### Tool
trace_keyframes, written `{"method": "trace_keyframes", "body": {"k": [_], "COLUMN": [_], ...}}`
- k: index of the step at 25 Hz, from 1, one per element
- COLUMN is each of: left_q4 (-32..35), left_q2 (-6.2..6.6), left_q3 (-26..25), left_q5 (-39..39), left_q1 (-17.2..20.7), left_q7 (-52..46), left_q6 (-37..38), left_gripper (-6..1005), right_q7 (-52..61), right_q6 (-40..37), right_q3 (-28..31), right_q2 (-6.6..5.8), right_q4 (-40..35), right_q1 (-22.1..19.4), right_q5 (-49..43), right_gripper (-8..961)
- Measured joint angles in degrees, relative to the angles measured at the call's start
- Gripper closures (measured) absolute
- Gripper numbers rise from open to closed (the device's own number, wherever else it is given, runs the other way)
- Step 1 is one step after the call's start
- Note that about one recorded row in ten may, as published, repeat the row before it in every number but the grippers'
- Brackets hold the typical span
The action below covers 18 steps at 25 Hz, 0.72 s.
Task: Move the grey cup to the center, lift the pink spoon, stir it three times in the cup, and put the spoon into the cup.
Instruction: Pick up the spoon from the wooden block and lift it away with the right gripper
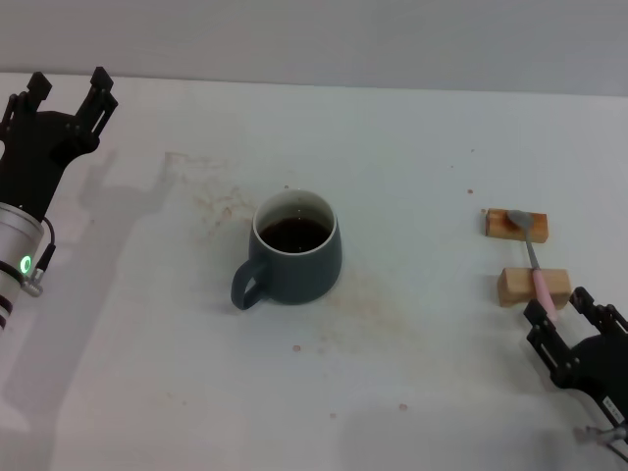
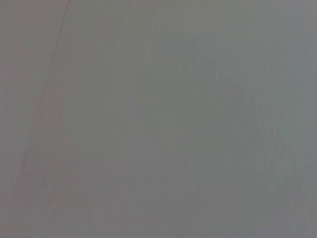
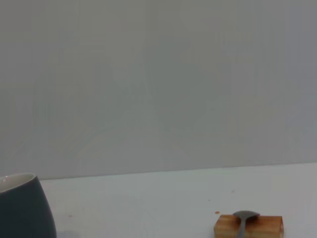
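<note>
Right tool (image 1: 572,312), fingers spread, sits just at 6 o'clock of the pink spoon (image 1: 535,267) resting across two wooden blocks (image 1: 517,225); left tool (image 1: 67,95), also spread, hovers at 10 o'clock of the grey cup (image 1: 292,250) on the worktop (image 1: 412,157).

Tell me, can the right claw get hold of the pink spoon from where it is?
Probably yes. The right claw is open just short of the spoon, whose pink handle sticks out toward it over the wooden blocks, with nothing between.

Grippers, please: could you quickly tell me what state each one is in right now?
Left gripper: open, empty, raised at the table's far left.
Right gripper: open, empty, just short of the pink spoon.
</note>
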Motion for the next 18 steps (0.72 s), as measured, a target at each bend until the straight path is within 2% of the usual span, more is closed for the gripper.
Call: {"method": "trace_keyframes", "body": {"k": [10,15,18], "left_q4": [-0.1,-0.1,-0.1], "left_q2": [-0.08,-0.17,-0.18], "left_q3": [0.0,0.1,0.1], "left_q5": [-0.1,-0.1,-0.1], "left_q1": [0.0,-0.1,-0.1], "left_q7": [0.0,0.0,0.0], "left_q6": [0.0,0.0,-0.3], "left_gripper": [172,172,172], "right_q7": [0.0,0.0,0.0], "right_q6": [0.9,1.2,1.3], "right_q3": [-0.6,-0.6,-0.6], "right_q2": [0.0,0.0,0.0], "right_q4": [0.1,0.0,0.0], "right_q1": [0.7,0.8,0.9], "right_q5": [-0.2,-0.3,-0.3], "right_gripper": [377,448,538]}}
